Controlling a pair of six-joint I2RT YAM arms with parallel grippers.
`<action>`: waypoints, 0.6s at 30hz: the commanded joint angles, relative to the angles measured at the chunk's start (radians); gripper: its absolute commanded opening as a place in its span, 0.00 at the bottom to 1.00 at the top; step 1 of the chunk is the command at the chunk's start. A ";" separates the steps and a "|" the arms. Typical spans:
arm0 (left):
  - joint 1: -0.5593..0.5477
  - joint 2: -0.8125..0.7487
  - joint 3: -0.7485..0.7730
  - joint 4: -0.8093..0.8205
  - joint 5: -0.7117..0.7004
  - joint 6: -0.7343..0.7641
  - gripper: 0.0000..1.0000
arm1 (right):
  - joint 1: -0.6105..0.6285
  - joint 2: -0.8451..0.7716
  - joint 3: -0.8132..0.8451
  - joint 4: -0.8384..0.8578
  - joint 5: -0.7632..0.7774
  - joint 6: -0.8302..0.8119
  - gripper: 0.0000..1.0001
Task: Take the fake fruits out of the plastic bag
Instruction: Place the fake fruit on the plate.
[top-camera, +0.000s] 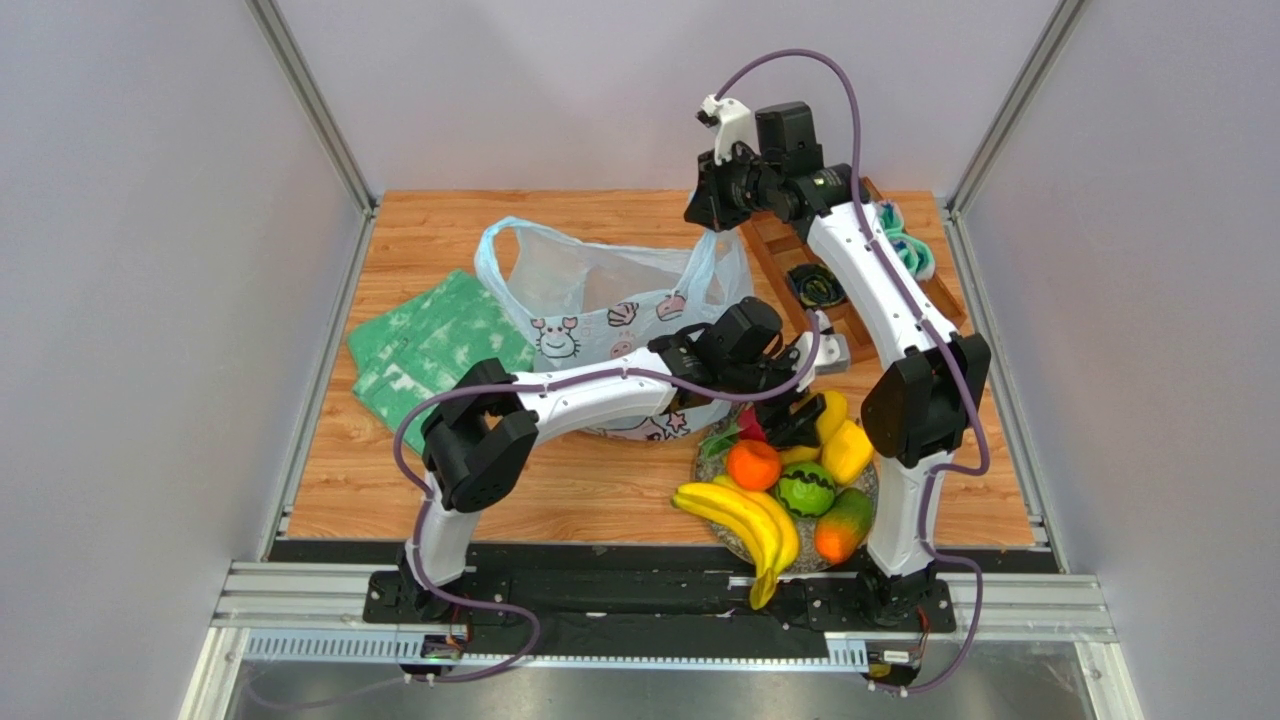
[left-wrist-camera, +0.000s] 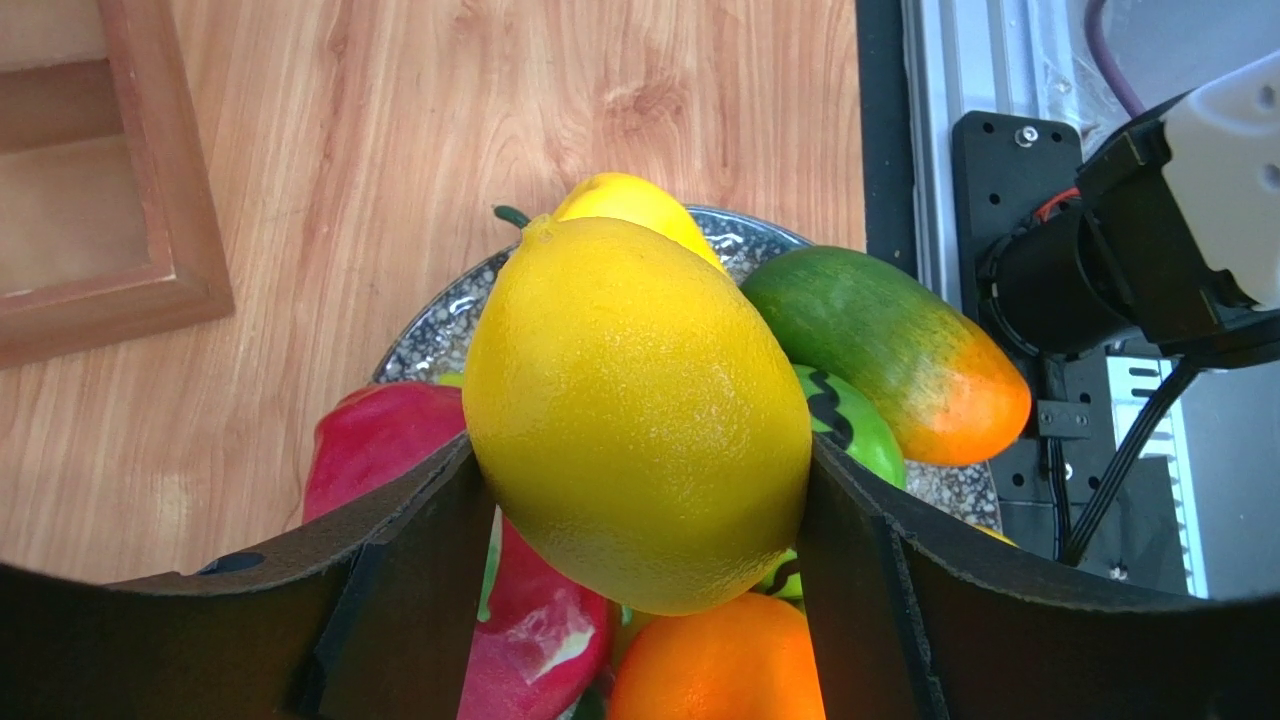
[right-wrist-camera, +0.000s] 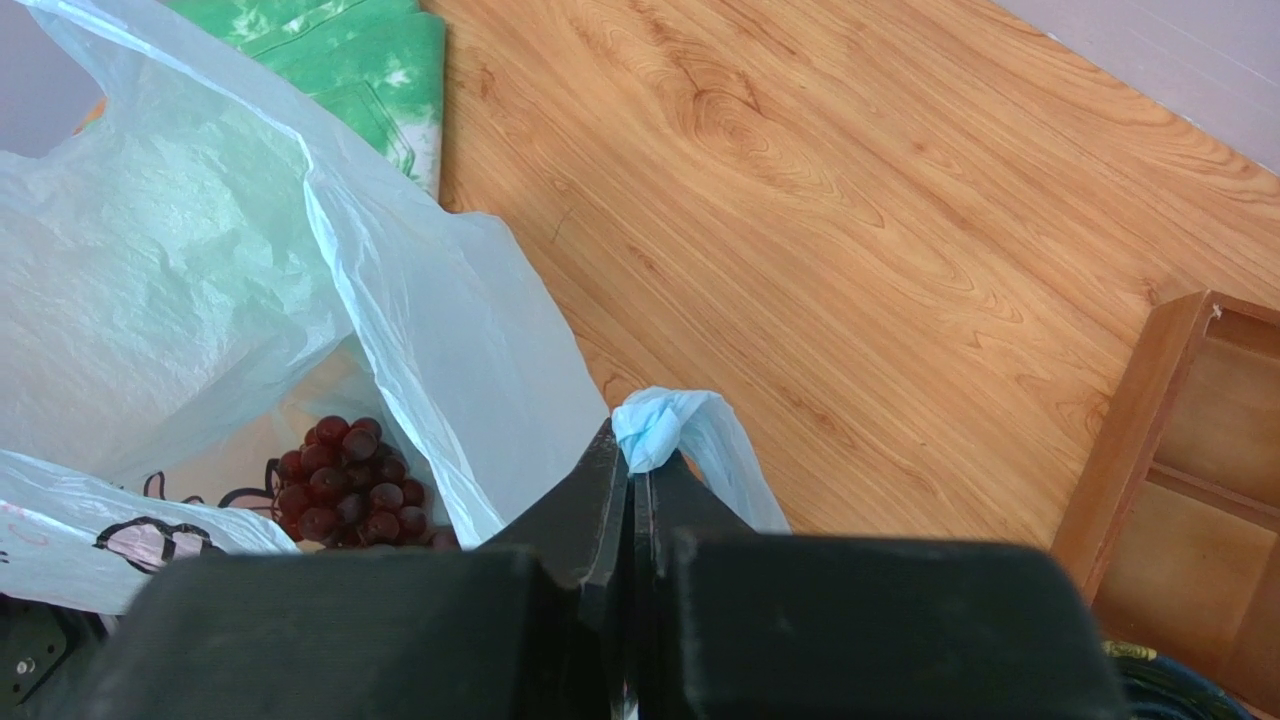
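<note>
**Top view.** The bag (top-camera: 601, 308) stands mid-table. The right gripper (top-camera: 718, 203) pinches one handle (top-camera: 706, 255) and holds the mouth up. The left arm reaches across to the plate (top-camera: 809, 558) at the near right, where bananas (top-camera: 747, 522), an orange (top-camera: 754, 465), a mango (top-camera: 846, 524) and other fruits are piled. The left gripper (top-camera: 793, 417) hangs just over the heap.

**Left wrist.** The fingers (left-wrist-camera: 398, 578) are clamped on a lemon (left-wrist-camera: 639, 413), directly above the plate. A dragon fruit (left-wrist-camera: 376, 435), the orange and the mango lie beneath it.

**Right wrist.** The jaws are pressed tight on the twisted handle. Dark grapes (right-wrist-camera: 338, 483) lie at the bottom of the bag, which otherwise looks nearly empty.

The step in hand looks like setting the lemon down with the rest. The lemon is round and glossy and the pile is already full, so it should be lowered into a gap before the fingers part, or it may roll off the plate. After that the left arm must go back into the bag for the grapes, and the right gripper needs to keep the mouth lifted for that.
</note>
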 joint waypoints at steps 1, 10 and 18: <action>-0.010 0.011 0.002 0.061 0.013 -0.055 0.14 | -0.002 -0.026 0.000 0.028 -0.023 0.013 0.00; -0.011 0.005 -0.003 0.028 0.053 -0.049 0.70 | -0.002 -0.023 0.009 0.034 -0.029 0.018 0.00; 0.007 -0.009 0.016 -0.030 0.079 -0.019 0.93 | -0.002 -0.029 -0.003 0.032 -0.012 0.013 0.00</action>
